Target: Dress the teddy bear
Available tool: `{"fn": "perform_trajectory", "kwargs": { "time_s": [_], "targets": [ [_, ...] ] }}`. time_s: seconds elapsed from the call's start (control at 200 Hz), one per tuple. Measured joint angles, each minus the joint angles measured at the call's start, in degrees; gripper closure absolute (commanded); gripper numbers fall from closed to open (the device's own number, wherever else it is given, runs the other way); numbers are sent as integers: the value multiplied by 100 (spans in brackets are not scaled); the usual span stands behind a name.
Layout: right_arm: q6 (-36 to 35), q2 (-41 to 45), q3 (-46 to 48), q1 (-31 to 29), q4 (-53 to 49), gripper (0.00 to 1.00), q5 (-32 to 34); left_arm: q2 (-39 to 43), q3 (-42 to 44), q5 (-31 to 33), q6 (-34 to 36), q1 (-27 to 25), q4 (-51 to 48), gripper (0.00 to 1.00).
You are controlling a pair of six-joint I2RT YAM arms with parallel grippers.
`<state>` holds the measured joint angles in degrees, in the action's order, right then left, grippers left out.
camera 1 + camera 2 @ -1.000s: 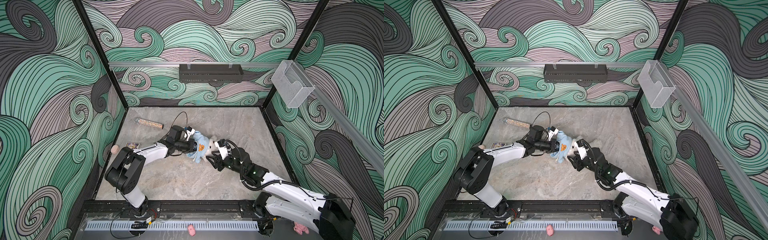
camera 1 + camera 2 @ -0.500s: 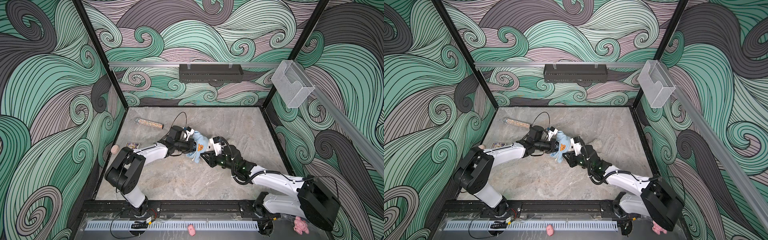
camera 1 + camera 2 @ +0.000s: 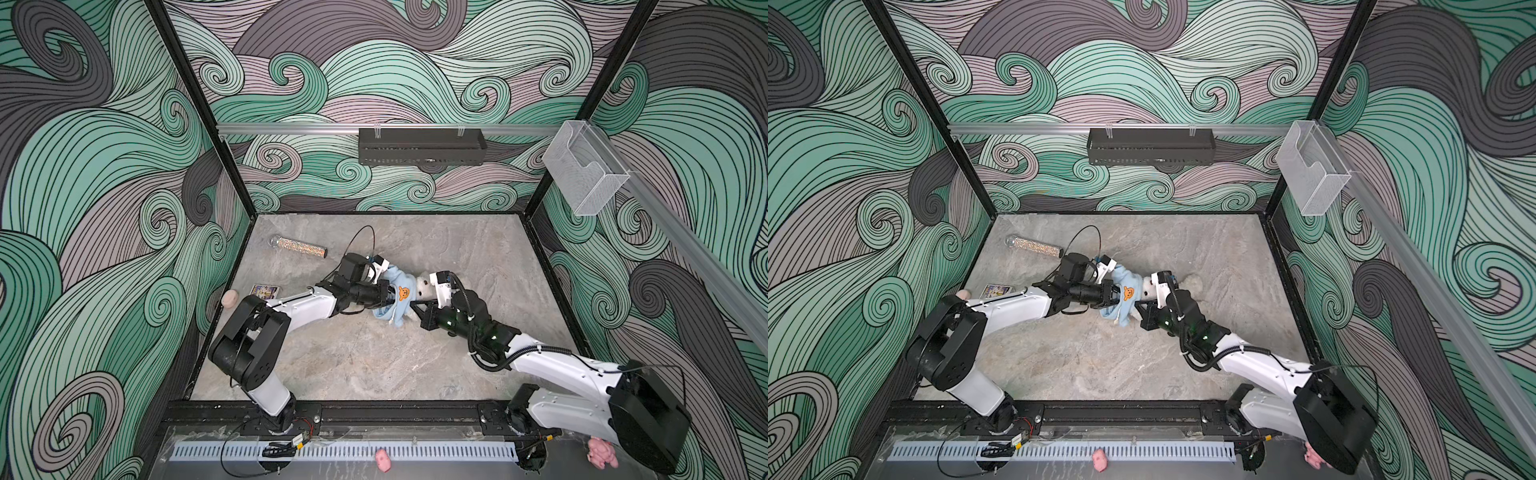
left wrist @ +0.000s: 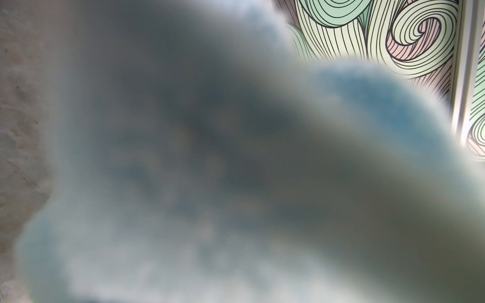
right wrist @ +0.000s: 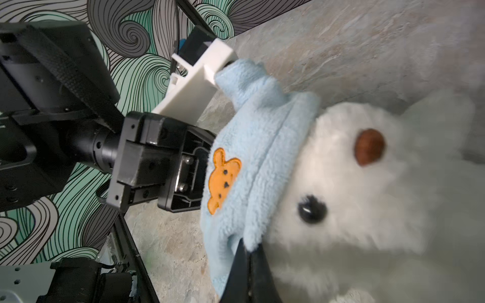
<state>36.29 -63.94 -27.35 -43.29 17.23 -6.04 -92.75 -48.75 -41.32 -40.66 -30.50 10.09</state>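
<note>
The teddy bear (image 3: 422, 286) (image 3: 1147, 286), fluffy and white, lies mid-table with a light blue hoodie (image 3: 400, 305) (image 3: 1124, 305) bearing an orange bear patch pulled partway over its head (image 5: 354, 196). My left gripper (image 3: 384, 294) (image 3: 1111, 294) meets the hoodie (image 5: 249, 157) from the left, shut, with its fingertips buried in the fabric. Blurred blue cloth (image 4: 236, 157) fills the left wrist view. My right gripper (image 3: 413, 308) (image 3: 1142, 314) (image 5: 249, 253) comes from the right and is shut on the hoodie's edge beside the bear's face.
A glitter-filled tube (image 3: 298, 247) lies at the back left, a small card (image 3: 265, 290) and a pink ball (image 3: 229, 298) by the left wall. Small pink plush toys (image 3: 382, 459) (image 3: 600, 453) sit on the front rail. A clear bin (image 3: 582, 174) hangs on the right wall.
My right gripper has moved in toward the bear and closed on the hoodie's edge. The left arm and the bear have stayed where they were.
</note>
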Motion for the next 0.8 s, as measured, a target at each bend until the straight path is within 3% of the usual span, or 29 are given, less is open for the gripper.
{"fn": "perform_trajectory", "kwargs": {
  "time_s": [0.385,0.795],
  "targets": [
    [52,855,450,363,-883,100,13,74,175,61,-192,59,105,100],
    [-494,190,-52,1097,-1394,100,-37,72,345,-498,-551,63,918,100]
  ]
}}
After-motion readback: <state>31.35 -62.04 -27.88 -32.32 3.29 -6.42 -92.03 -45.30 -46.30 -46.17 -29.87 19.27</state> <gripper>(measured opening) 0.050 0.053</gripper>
